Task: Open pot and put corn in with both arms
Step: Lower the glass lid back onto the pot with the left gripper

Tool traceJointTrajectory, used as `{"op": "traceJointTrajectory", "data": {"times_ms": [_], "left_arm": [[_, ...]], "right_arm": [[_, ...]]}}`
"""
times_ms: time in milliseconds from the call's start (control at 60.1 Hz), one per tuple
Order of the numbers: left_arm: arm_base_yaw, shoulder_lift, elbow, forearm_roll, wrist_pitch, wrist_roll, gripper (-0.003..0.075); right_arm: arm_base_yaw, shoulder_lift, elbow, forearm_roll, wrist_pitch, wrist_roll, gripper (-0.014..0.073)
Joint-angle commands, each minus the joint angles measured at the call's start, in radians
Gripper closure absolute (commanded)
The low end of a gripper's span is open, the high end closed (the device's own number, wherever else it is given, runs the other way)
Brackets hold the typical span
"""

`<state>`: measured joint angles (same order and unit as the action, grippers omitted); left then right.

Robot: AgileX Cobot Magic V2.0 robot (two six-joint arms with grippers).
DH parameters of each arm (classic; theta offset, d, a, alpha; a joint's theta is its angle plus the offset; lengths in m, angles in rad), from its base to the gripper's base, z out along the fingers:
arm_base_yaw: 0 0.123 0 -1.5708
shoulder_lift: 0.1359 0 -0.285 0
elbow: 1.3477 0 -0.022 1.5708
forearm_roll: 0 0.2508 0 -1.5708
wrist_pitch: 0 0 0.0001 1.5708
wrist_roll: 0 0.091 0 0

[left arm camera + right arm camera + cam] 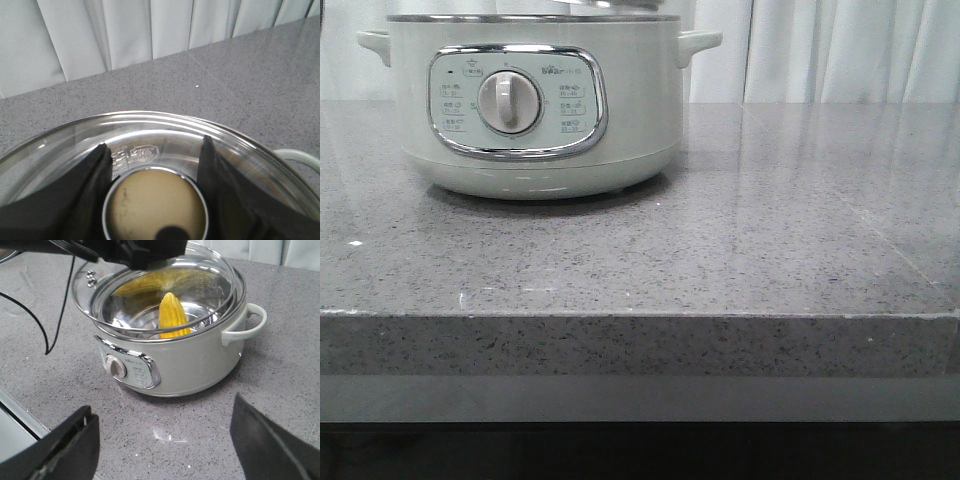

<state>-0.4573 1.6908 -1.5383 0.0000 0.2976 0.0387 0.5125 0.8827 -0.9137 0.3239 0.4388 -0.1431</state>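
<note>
A: Table (740, 250) is speckled grey stone, white curtains (840, 50) behind; pot (535, 110) upper left.

B: Corn (172, 317) is inside it. Left gripper (155, 165) clamps the lid knob (156, 210); right gripper (165, 440) gapes, holding nothing.

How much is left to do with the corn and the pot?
Nearly finished. The corn already stands inside the pot. The left claw straddles the knob of the glass lid, held over the pot. The right claw is open, empty. Left: setting the lid down.
</note>
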Motion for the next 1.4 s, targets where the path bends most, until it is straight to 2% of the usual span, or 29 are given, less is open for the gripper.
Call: {"op": "traceJointTrajectory", "data": {"times_ms": [0, 449, 1098, 1164, 1314, 1380], "left_arm": [[-0.001, -0.038, -0.052, 0.007, -0.170, 0.001, 0.0534], [-0.001, -0.011, -0.052, -0.073, -0.179, -0.003, 0.0534], [-0.001, -0.009, -0.052, -0.119, -0.085, -0.003, 0.0524], [-0.001, -0.009, -0.052, -0.119, -0.084, -0.003, 0.0493], [-0.001, -0.009, -0.052, -0.119, -0.084, -0.003, 0.0316], [-0.001, -0.009, -0.052, -0.119, -0.084, -0.003, 0.0267]], "right_arm": [[0.000, -0.012, -0.024, 0.013, -0.077, 0.001, 0.0032], [0.000, -0.012, -0.024, 0.013, -0.077, 0.001, 0.0032], [0.000, -0.012, -0.024, 0.013, -0.077, 0.001, 0.0032], [0.000, -0.012, -0.024, 0.013, -0.077, 0.001, 0.0032], [0.000, -0.012, -0.024, 0.013, -0.077, 0.001, 0.0032], [0.000, -0.012, -0.024, 0.013, -0.077, 0.001, 0.0032]]}}
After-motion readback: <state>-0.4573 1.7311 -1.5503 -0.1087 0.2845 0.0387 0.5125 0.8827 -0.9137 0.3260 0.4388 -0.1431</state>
